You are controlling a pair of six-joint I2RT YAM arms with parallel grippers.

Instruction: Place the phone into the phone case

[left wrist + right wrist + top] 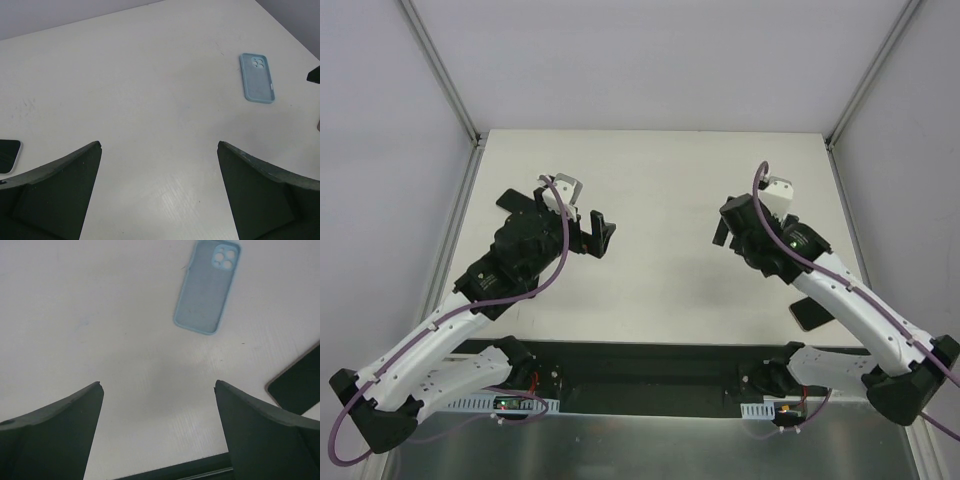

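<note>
The phone point(297, 382) (a dark slab, as I judge it) lies flat by the near edge towards the right corner; a careless pinch on so thin a thing could skid it off that edge; the phone case point(207, 287) lies further in, apart from it; the right gripper point(158, 386) and left gripper point(159, 147) both gape wide, holding and touching nothing.

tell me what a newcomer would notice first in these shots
A light blue phone case lies flat on the white table, camera cutout showing, ahead of the right arm. A dark phone lies partly under that arm, apart from the case. On the left arm and the right alike, the jaws stand wide open, holding nothing.
</note>
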